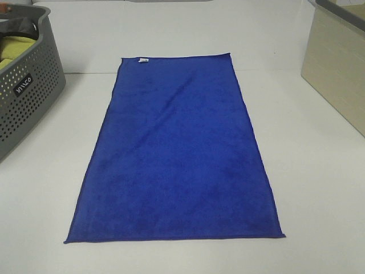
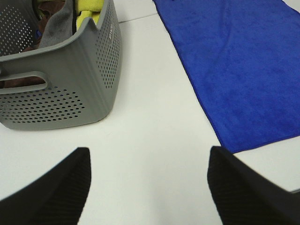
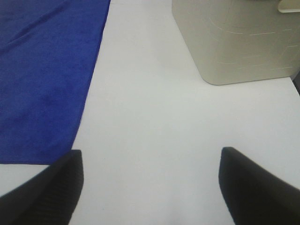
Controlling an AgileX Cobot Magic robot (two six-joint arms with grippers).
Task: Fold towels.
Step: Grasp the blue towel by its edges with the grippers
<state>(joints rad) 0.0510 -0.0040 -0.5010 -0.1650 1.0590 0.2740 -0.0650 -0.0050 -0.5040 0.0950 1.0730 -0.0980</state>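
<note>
The deep royal-blue plush rectangular towel (image 1: 177,154) lies flat and fully spread in the middle of the high view. Its long sides run from the lower part of the frame up toward the top centre. The near short edge sits low in the frame with both corners lying flat. The far short edge carries a small white tag (image 1: 143,60) close to its left corner. The stitched edges look straight, and a faint diagonal crease crosses the upper half.

The white tabletop (image 1: 319,188) shows bare strips along both long edges and below the near edge. At the upper left, a grey perforated plastic basket (image 1: 28,97) holding a yellow-green cloth (image 1: 14,48) stands apart from the towel's left edge. At the upper right, a beige box-like bin (image 1: 336,68) stands farther off from the right edge.

The left claw (image 2: 147,187) is spread wide and grips nothing. It is over bare tabletop between the basket and the towel's near left corner. The right claw (image 3: 150,187) is also spread wide and empty. It is over bare tabletop beside the towel's near right corner, with the bin ahead of it.
</note>
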